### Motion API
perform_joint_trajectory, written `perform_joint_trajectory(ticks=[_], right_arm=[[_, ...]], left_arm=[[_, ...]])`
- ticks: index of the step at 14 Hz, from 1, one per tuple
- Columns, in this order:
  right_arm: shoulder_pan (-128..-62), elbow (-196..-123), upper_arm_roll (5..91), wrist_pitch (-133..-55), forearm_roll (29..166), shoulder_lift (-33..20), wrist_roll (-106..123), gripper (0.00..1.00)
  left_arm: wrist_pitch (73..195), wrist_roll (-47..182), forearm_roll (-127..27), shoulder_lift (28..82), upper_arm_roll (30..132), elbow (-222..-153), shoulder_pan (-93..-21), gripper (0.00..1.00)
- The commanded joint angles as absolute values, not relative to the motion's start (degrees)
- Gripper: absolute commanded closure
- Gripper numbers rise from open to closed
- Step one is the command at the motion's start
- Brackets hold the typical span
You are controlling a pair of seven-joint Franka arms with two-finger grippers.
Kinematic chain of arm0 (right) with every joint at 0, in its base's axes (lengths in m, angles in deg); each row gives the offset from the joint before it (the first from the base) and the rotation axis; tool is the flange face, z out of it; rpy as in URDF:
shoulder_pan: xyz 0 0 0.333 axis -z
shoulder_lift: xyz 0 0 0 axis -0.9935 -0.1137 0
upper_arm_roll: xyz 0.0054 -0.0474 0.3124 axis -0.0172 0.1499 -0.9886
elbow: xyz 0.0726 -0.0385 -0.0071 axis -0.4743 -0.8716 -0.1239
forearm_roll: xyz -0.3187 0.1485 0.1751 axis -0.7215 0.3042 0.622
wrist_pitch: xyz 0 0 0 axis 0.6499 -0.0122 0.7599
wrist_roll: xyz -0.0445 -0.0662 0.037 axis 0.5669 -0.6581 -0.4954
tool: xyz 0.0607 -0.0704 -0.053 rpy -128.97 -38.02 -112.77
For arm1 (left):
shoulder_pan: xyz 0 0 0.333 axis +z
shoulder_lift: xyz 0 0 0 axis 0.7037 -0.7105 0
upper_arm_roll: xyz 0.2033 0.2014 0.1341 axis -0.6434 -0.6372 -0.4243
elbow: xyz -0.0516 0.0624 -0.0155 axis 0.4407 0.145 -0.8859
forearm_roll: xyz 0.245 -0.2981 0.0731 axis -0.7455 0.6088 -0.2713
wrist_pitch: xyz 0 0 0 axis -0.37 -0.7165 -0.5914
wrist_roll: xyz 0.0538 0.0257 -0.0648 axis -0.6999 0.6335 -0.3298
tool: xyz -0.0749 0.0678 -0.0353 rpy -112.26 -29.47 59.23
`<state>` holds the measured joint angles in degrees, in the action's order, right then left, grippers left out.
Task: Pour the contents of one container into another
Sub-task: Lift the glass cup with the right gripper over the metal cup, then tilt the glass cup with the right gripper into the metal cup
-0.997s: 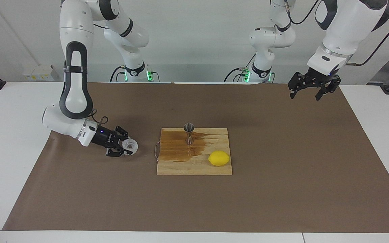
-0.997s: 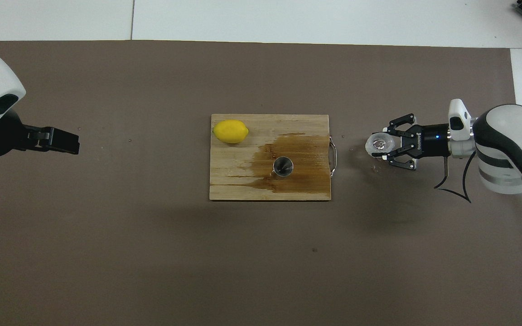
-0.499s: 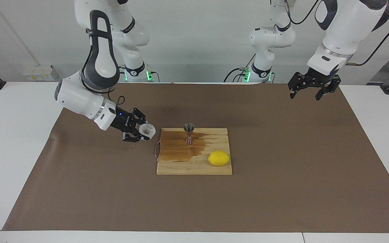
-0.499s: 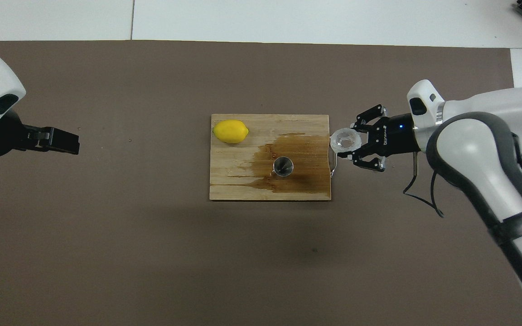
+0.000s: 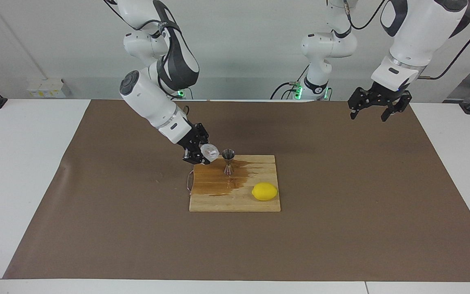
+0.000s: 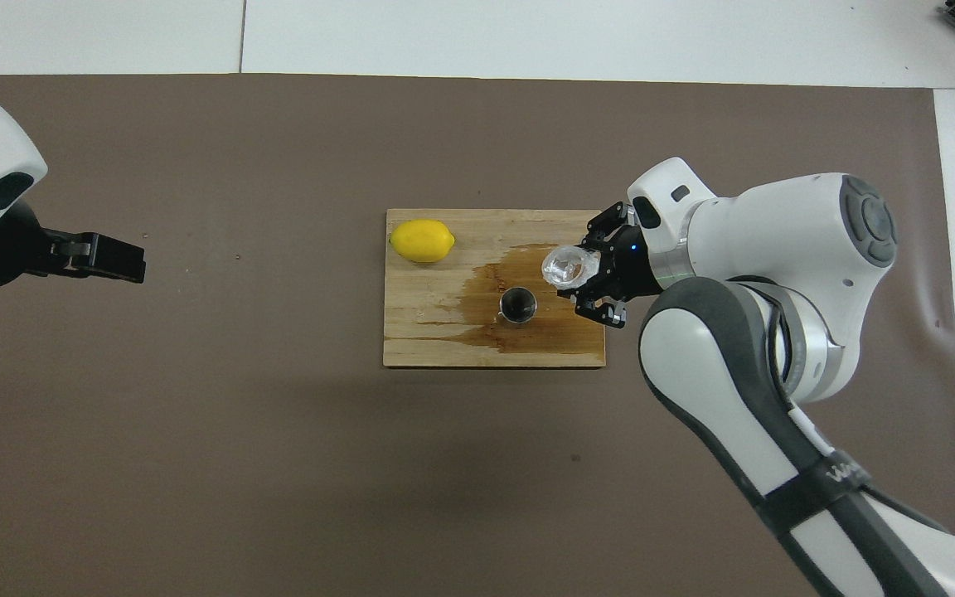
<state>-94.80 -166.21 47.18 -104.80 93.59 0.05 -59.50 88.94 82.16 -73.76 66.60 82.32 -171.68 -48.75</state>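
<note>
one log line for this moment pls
right gripper: shut on glass cup, tilted beside jigger | left gripper: open, waiting | board: wet stain, lemon

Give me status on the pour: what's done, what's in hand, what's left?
Done: the right gripper is shut on the glass cup and holds it up, tilted, beside the jigger, which stands on the cutting board. The board carries a brown wet stain.
In hand: lining the cup up with the jigger's mouth; no stream shows.
Left: the pour itself. The left gripper waits open over its end of the table.
</note>
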Motion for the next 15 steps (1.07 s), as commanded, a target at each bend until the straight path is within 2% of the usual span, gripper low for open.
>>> perform_joint_trajectory(ticks=[1, 9, 15], right_arm=[[-96.2, -166.6, 47.1, -105.3, 87.1, 1.2, -55.8, 0.69], [-100.0, -168.2, 47.1, -105.1, 73.5, 3.6, -51.9, 0.69], [-101.7, -168.9, 47.1, -105.4, 70.7, 3.8, -50.0, 0.70]], left_arm=[[87.9, 82.7, -74.4, 67.0, 82.4, -171.6, -48.5, 0.00], [87.9, 82.7, -74.4, 67.0, 82.4, -171.6, -48.5, 0.00], [87.9, 82.7, -74.4, 67.0, 82.4, -171.6, -48.5, 0.00]])
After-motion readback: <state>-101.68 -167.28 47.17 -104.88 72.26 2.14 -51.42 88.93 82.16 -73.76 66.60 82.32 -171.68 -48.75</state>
